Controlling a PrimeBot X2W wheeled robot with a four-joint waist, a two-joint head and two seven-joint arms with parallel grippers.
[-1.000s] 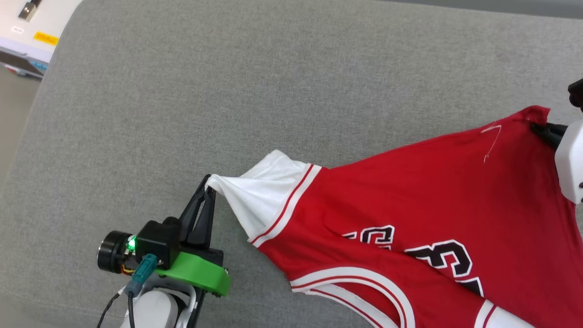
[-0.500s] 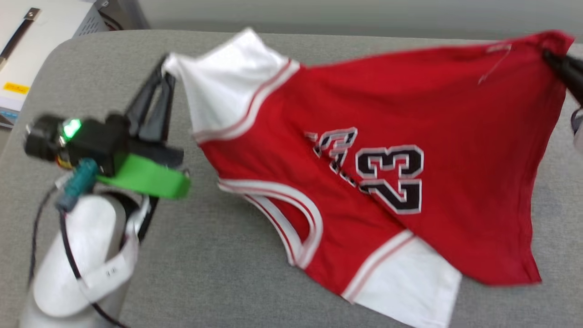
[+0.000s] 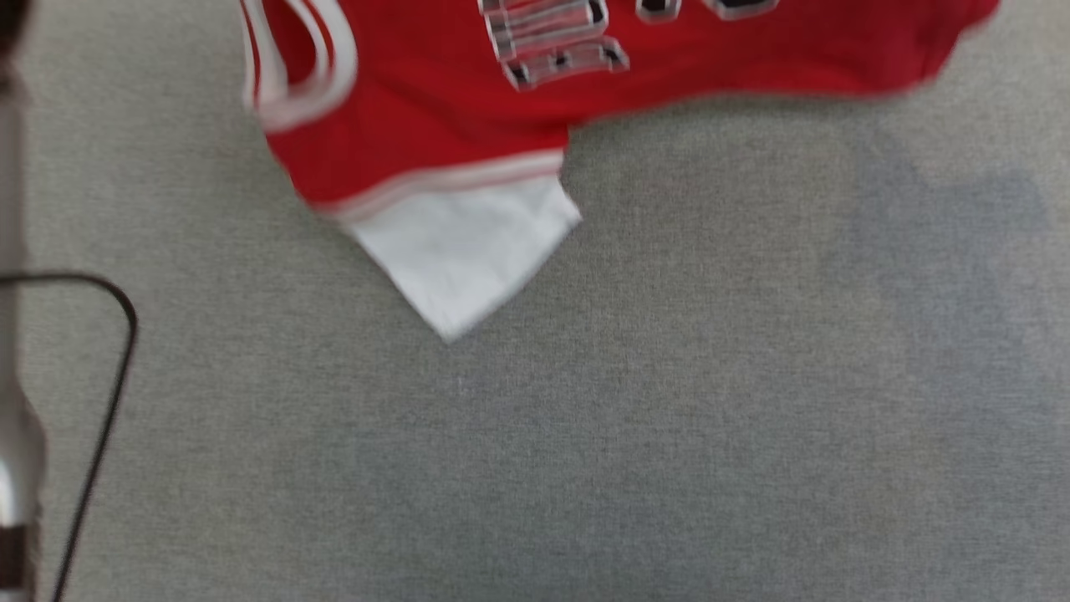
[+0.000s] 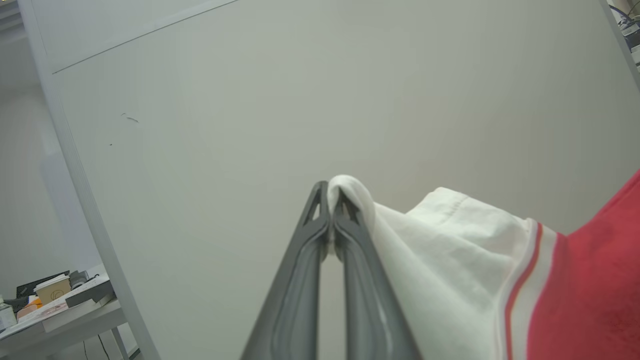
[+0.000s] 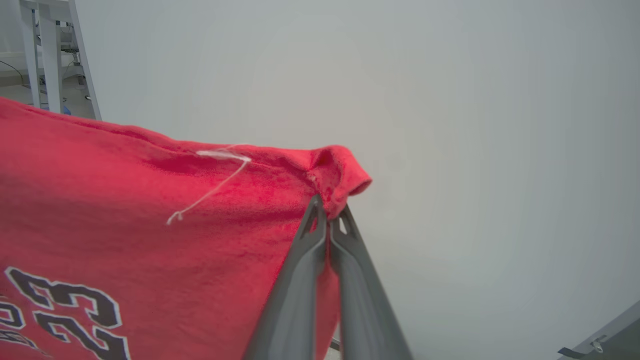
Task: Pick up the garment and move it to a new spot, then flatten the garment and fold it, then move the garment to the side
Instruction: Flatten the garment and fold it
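The red garment (image 3: 435, 134) hangs in the air above the grey cushion (image 3: 669, 418), with its lower edge and one white sleeve (image 3: 460, 251) dangling at the top of the head view. In the left wrist view my left gripper (image 4: 330, 200) is shut on the tip of the other white sleeve (image 4: 440, 260). In the right wrist view my right gripper (image 5: 327, 212) is shut on a red hem corner (image 5: 335, 170) of the garment (image 5: 125, 215), close to the loose white thread (image 5: 215, 185). Black number print (image 5: 65, 310) shows on the red cloth.
A pale forearm (image 3: 12, 376) with a black cable (image 3: 100, 401) runs down the left edge of the head view. A pale wall panel (image 4: 300, 100) stands behind the lifted cloth, with a cluttered table (image 4: 55, 305) at its lower left.
Both grippers have lifted the garment higher, out of the top of the head view. The head camera has tilted down, so the cushion now covers most of that view.
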